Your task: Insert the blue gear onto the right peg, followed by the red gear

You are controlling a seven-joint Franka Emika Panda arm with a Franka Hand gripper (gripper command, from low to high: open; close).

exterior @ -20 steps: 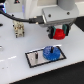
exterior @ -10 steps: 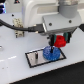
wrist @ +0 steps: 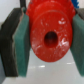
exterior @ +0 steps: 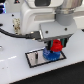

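The blue gear (exterior: 50,54) lies on the grey baseplate (exterior: 35,59), partly hidden under my gripper. My gripper (exterior: 56,47) is shut on the red gear (exterior: 57,46) and holds it just above the blue gear. In the wrist view the red gear (wrist: 50,36) fills the picture, its dark centre hole facing the camera, clamped between my two teal pads (wrist: 22,47). The right peg shows in part between the gears.
A black cable (exterior: 15,34) runs along the arm at the exterior view's left. The white table (exterior: 15,72) carries the baseplate. A dark blurred object (exterior: 1,49) sits at the exterior view's left edge.
My gripper has come lower and nearer the camera with the red gear, closing on the blue gear on the baseplate.
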